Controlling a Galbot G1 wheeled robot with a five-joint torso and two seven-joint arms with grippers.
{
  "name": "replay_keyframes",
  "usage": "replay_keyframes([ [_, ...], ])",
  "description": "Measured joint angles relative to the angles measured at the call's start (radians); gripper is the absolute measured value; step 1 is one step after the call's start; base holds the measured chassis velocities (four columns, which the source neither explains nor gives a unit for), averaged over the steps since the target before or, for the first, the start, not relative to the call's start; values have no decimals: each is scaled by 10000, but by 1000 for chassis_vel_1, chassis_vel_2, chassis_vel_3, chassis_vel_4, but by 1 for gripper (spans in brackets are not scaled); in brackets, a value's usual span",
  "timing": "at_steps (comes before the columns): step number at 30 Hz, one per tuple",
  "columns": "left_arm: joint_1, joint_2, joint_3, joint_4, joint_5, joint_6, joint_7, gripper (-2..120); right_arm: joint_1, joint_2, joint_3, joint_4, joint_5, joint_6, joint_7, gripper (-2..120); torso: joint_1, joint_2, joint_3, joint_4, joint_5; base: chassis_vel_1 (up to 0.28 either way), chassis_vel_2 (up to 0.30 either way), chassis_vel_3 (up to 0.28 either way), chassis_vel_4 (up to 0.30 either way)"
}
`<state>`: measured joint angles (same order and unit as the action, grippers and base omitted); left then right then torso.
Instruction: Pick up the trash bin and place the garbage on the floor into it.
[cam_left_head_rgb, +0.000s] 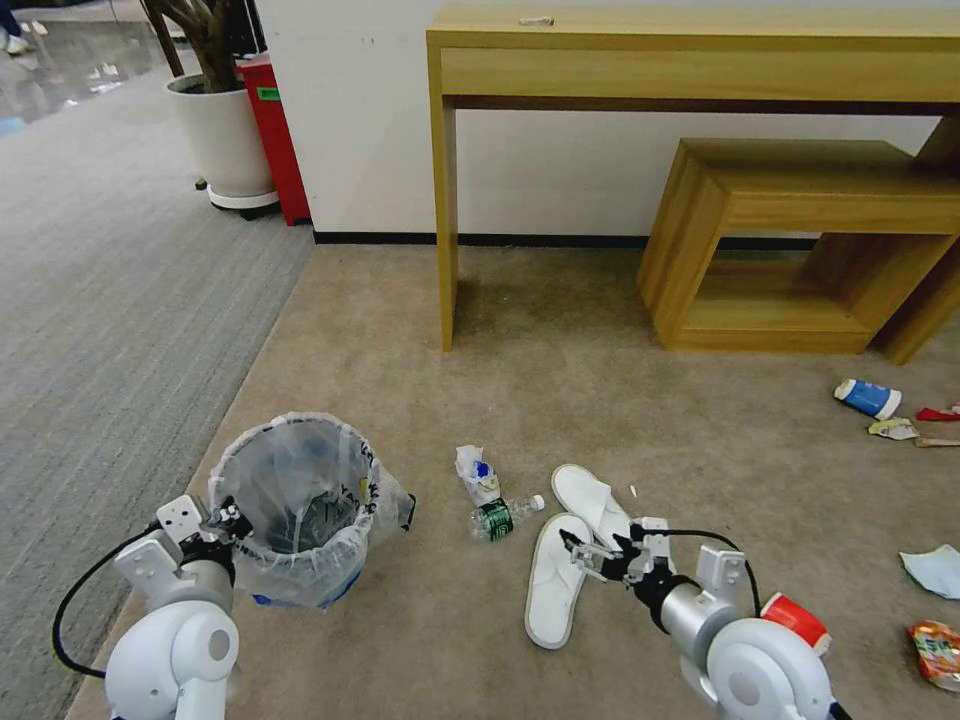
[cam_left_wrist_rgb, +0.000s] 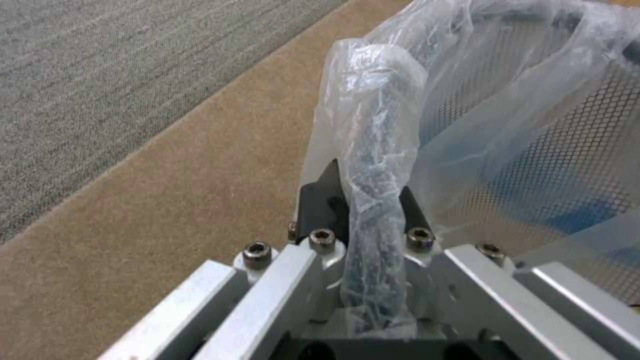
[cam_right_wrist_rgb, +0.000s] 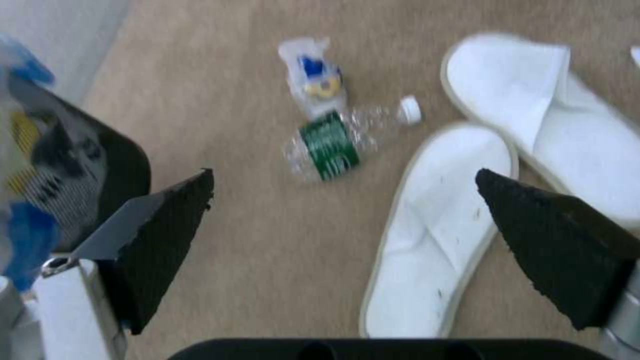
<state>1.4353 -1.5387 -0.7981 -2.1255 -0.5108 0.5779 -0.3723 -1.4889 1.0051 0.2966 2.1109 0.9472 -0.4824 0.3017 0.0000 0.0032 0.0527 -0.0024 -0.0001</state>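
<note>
Left gripper (cam_left_wrist_rgb: 373, 220) has its jaws clamped on the bagged rim of the trash bin (cam_left_head_rgb: 300, 500), which sits at the robot's front left on the tan carpet, near the seam with the grey carpet. Right gripper (cam_right_wrist_rgb: 347, 220) hangs with jaws spread wide above the near slipper (cam_left_head_rgb: 555, 580), not touching it; the far slipper (cam_left_head_rgb: 595, 500) lies just beside, the two touching or nearly so near the toe.

Risks, as judged: the hold takes in slick liner film as well as rim (in the left wrist view the plastic is bunched between the jaws), so the bin could slip or tilt when lifted, or the liner could pull off the rim. A one-sided rim hold also lets the bin swing. On the right, wide jaws coming down could catch both slippers, or push the flat sole along the carpet instead of pinching it. The clear bottle (cam_left_head_rgb: 503, 516) and the crumpled packet (cam_left_head_rgb: 475, 472) lie between bin and slippers, close enough to get knocked.

Room: open carpet in front and to the left of the bin. The wooden table leg (cam_left_head_rgb: 447, 230) and the low bench (cam_left_head_rgb: 790, 240) stand well back. More litter at far right: blue-white cup (cam_left_head_rgb: 868, 397), pale blue mask (cam_left_head_rgb: 933, 570), red-white packet (cam_left_head_rgb: 937, 652), the red-and-white cup (cam_left_head_rgb: 795, 620) beside the right arm.
</note>
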Motion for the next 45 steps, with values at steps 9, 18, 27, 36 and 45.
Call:
replay_keyframes([
  [9,-45,-117,31,84,144,-54,45,2,275,-234,-717,-165,-92,-87,435,100,0,0,0,0,0,0,0,0,0],
  [18,-32,-145,7,85,180,-80,53,2,471,-365,-1159,-386,-191,-118,479,100,0,0,0,0,0,0,0,0,0],
  [27,-20,-189,-3,73,206,-93,55,2,876,-390,-1771,-862,-434,-129,707,100,0,0,0,0,0,0,0,0,0],
  [36,-14,-199,-6,82,223,-140,59,2,1250,-397,-1967,-1319,-592,-47,860,100,0,0,0,1,0,0,0,0,0],
  [45,-6,-184,15,122,246,-174,69,2,1664,-372,-2105,-1790,-856,87,962,100,0,0,0,0,0,0,0,0,0],
])
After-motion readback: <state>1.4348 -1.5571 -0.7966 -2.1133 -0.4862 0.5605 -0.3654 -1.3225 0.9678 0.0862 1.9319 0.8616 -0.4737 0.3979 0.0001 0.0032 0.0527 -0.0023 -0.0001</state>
